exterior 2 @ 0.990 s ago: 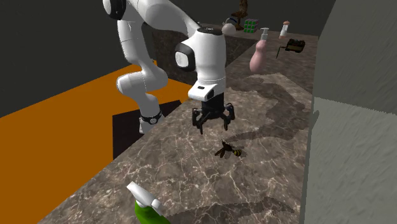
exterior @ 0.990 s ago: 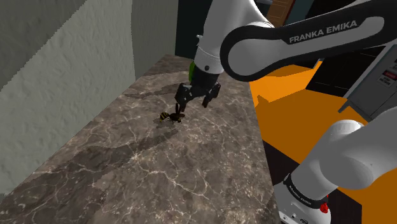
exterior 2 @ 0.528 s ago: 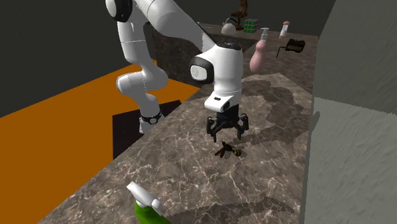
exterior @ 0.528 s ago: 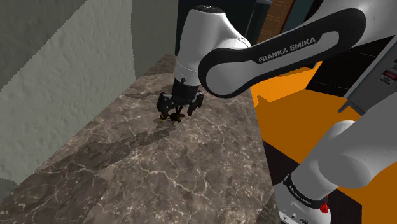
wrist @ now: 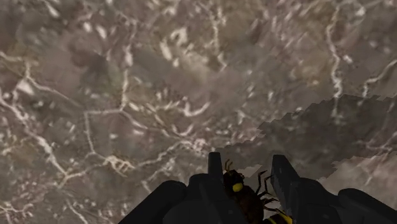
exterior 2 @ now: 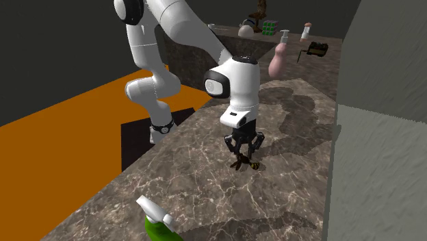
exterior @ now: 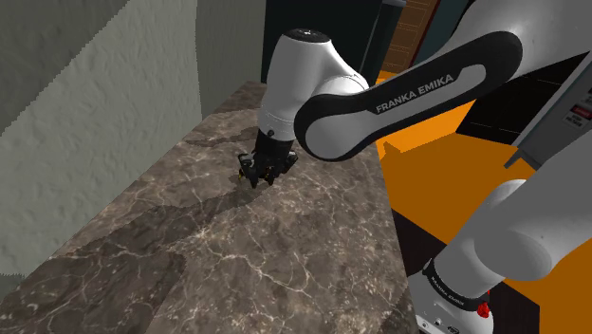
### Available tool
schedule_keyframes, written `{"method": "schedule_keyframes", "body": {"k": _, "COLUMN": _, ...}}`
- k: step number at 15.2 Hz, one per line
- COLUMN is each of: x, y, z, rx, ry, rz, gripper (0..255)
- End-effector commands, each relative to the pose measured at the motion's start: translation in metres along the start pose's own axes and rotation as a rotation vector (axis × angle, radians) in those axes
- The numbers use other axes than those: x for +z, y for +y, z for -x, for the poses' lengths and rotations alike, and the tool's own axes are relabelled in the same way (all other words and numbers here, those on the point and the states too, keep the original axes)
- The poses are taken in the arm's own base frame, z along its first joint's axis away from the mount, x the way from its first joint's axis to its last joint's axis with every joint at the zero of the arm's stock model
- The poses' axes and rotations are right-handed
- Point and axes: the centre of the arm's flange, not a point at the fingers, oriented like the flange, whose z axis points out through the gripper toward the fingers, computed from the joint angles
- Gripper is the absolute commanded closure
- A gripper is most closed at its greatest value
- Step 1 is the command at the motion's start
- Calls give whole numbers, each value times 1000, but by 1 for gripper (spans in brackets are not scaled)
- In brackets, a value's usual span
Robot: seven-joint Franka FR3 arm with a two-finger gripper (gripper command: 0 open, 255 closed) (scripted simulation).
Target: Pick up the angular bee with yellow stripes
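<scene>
Second exterior view, nearest first. A green bottle (exterior 2: pixel 159 224) with a white top is seen at the near edge of the counter (exterior 2: pixel 205 195). Further in, the bee (exterior 2: pixel 246 163), black with yellow marks, is found lying on the dark veined stone directly beneath the gripper (exterior 2: pixel 243 152). The gripper is pointed straight down, its tips just above the surface. Above it the white wrist housing is held upright. From there the arm (exterior 2: pixel 188 31) is arched up and back, then down to its base beside the counter, next to an orange floor (exterior 2: pixel 61 150).

Wrist view. The fingers (wrist: pixel 215 167) are held apart, one on each side of the bee. A gap is left on one side, where only the legs reach across, so nothing is pinched.

Shoulder view. The arm's lettered stretch is laid from the picture's right toward its left, then bent down at the wrist. The gripper is set low over the counter, near a grey wall (exterior: pixel 95 104).

Farthest in the second exterior view, at the counter's end, a pink bottle (exterior 2: pixel 278 58) and a colour cube (exterior 2: pixel 269 27) are noted.
</scene>
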Motion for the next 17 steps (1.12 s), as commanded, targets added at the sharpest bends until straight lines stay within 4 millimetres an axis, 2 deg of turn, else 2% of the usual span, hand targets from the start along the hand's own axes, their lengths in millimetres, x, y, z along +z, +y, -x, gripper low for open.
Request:
{"method": "schedule_keyframes", "body": {"k": 1, "x": 3, "y": 1, "z": 1, "rx": -1, "ry": -6, "rz": 3, "gripper": 255}}
{"method": "schedule_keyframes", "body": {"k": 8, "x": 3, "y": 0, "z": 1, "rx": -1, "ry": -5, "rz": 3, "gripper": 255}}
{"method": "schedule_keyframes", "body": {"k": 17, "x": -43, "y": -3, "z": -7, "rx": -1, "ry": -5, "rz": 3, "gripper": 255}}
